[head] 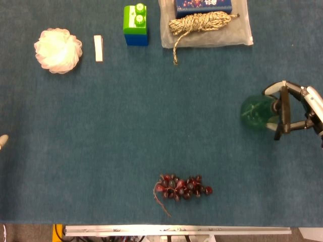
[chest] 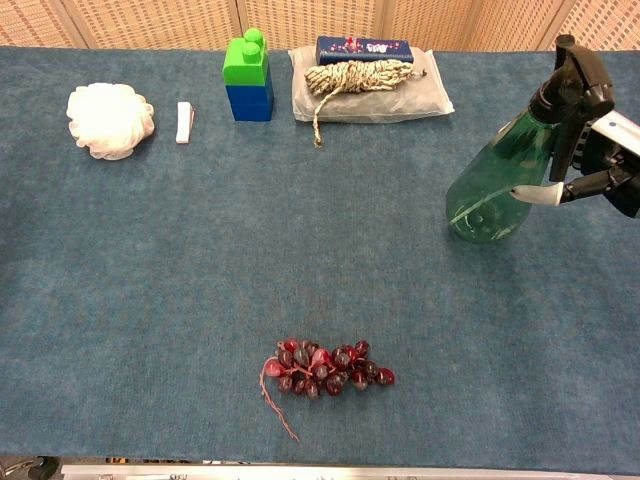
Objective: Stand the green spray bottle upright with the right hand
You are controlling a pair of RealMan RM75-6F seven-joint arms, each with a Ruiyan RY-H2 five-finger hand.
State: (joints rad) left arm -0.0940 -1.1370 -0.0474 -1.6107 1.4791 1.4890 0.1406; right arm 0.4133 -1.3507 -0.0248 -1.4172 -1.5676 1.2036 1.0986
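The green spray bottle [chest: 495, 185] stands with its base on the blue tablecloth at the right side, leaning a little to the right, its black sprayer head on top. From above the bottle [head: 257, 112] shows as a green round with the black trigger beside it. My right hand [chest: 612, 165] grips the bottle's upper part from the right, fingers on both sides of the neck. The same right hand [head: 308, 108] is partly cut off by the frame's right edge. Only a pale tip of my left hand [head: 2, 141] shows at the left edge.
A bunch of dark red grapes [head: 181, 187] lies near the front edge. Along the back are a white mesh puff [head: 58, 50], a small white block [head: 98, 48], a green and blue block [head: 136, 25], and a coiled rope [head: 202, 22] on a plastic bag with a blue box [head: 203, 5].
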